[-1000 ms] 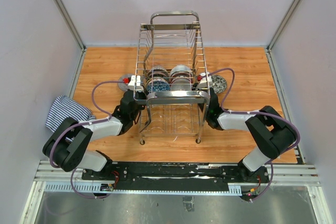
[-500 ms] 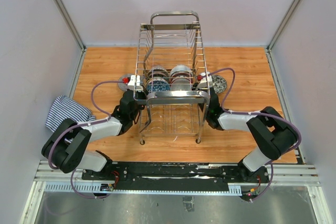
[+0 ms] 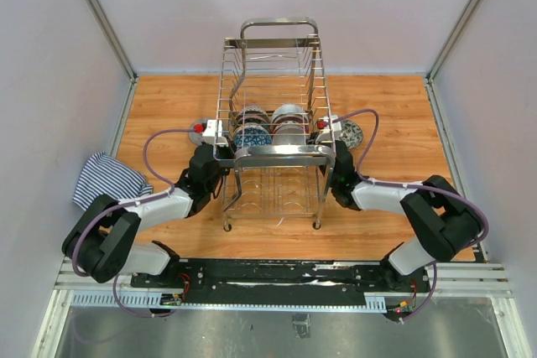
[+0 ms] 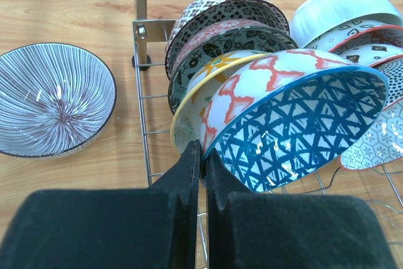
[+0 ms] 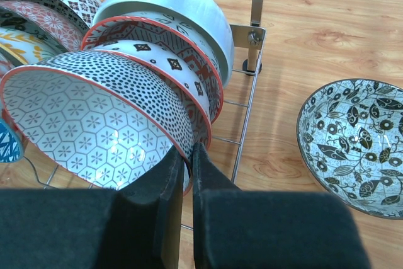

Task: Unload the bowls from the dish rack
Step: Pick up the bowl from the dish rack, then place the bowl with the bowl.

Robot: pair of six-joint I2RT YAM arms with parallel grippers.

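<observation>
The chrome dish rack (image 3: 273, 155) stands mid-table with two rows of bowls on edge inside. At its left side my left gripper (image 4: 201, 154) (image 3: 228, 142) is shut on the lower rim of the nearest bowl of the left row, blue triangles inside and red-and-white outside (image 4: 296, 131). From the right side, my right gripper (image 5: 191, 153) (image 3: 319, 137) is shut on the rim of the front bowl of the right row, black-dotted outside with hexagon flowers inside (image 5: 94, 124). More patterned bowls (image 4: 220, 29) (image 5: 170, 11) stand behind each held one.
A striped bowl (image 4: 53, 99) (image 3: 200, 131) sits on the wood left of the rack. A leaf-patterned bowl (image 5: 356, 143) (image 3: 350, 133) sits right of it. A striped cloth (image 3: 105, 178) lies by the left wall. Rack wires (image 4: 143, 124) and a leg (image 5: 255, 17) run close to both grippers.
Both arms' elbows have drifted slightly outward and toward the near edge. The grippers stay shut at the rack's sides and the bowls have not visibly moved.
</observation>
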